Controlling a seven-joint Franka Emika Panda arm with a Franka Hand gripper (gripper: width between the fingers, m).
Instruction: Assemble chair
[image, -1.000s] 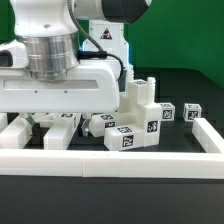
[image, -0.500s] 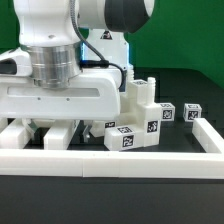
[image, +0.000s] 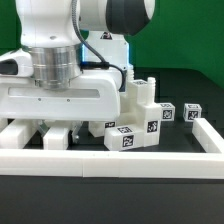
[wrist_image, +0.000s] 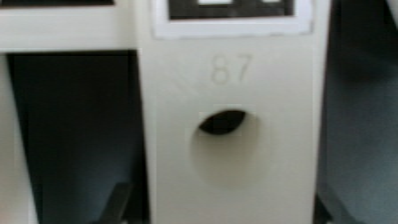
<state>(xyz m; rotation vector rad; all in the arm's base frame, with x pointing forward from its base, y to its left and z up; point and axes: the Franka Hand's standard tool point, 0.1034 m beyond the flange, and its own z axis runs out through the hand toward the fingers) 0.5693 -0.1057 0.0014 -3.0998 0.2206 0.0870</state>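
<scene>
Fingertips of the gripper show in your wrist view as two dark tips, one on each side of a white chair slab. They are spread to the slab's width and sit just beside its long edges. Whether they press on it you cannot tell.

The slab runs lengthwise between the tips, with a dark round hole near its middle and a square tag at its far end.

In the exterior view, a plain white border rail walls in the work area like a shallow tray. Inside it the gripper hangs low at the exterior view's left, its tips showing just above the rail. To the exterior view's right lie the other chair parts — a tall stepped block, a low tagged block just in front of it, and two small tagged cubes farther right.
</scene>
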